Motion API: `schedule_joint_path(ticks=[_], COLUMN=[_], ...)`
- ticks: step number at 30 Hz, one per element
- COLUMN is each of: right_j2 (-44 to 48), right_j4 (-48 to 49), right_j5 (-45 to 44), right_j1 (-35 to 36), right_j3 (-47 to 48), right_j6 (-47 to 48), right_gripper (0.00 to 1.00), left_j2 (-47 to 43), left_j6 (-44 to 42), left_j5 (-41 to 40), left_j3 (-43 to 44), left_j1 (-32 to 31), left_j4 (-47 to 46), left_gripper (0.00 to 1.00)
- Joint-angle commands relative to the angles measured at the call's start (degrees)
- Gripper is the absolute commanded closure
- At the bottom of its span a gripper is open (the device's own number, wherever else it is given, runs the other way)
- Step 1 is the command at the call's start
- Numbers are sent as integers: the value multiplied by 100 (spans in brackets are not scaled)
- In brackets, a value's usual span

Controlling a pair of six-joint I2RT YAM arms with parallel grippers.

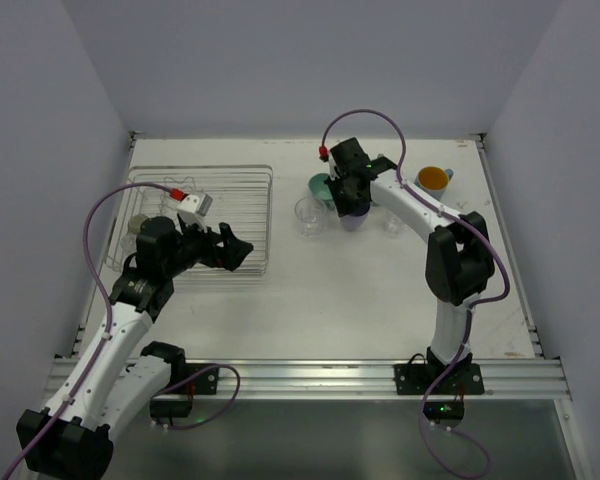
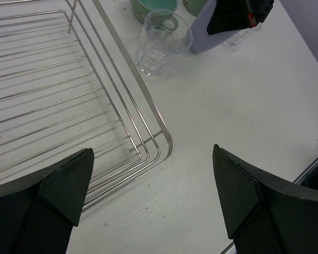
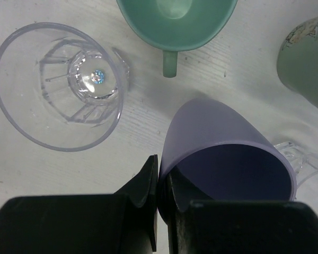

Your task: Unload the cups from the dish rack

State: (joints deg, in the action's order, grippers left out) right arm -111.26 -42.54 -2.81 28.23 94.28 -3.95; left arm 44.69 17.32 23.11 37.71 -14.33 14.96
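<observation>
White surface (image 1: pixel 380 300); right hand (image 3: pixel 158 185) pinches rim of tilted lavender cup (image 3: pixel 212 132), base contact unclear; left hand (image 2: pixel 153 185) spread wide above silver wire dish rack (image 1: pixel 240 200) corner

The white bench (image 1: pixel 360 300) carries the silver wire dish rack (image 1: pixel 242 205) on its left half. Right of the rack stand a clear glass (image 1: pixel 307 215), a mint-green mug (image 1: pixel 322 186), a smaller glass (image 1: pixel 393 225) and a blue mug (image 1: pixel 435 179). Whether the lavender cup (image 3: pixel 217 132) touches the bench is unclear.
</observation>
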Motion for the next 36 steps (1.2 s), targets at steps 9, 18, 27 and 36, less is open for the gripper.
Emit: schedule_joint_path(ticks=[9, 18, 27, 36], right_j2=[-80, 525, 2607, 4613], right_j4=[256, 484, 1792, 3612], right_j5=[158, 78, 465, 957], right_j1=[16, 34, 226, 701], right_j3=[-94, -164, -1602, -3802], right_j6=[78, -53, -589, -1539], right_gripper=[77, 42, 6, 10], left_j2=[23, -30, -285, -93], left_j6=[-159, -159, 104, 623], left_j5=[-281, -614, -2000, -4118], left_j3=[228, 210, 201, 570], left_j1=[-26, 79, 351, 431], left_j4=[33, 24, 95, 402], left_gripper=[0, 0, 0, 0])
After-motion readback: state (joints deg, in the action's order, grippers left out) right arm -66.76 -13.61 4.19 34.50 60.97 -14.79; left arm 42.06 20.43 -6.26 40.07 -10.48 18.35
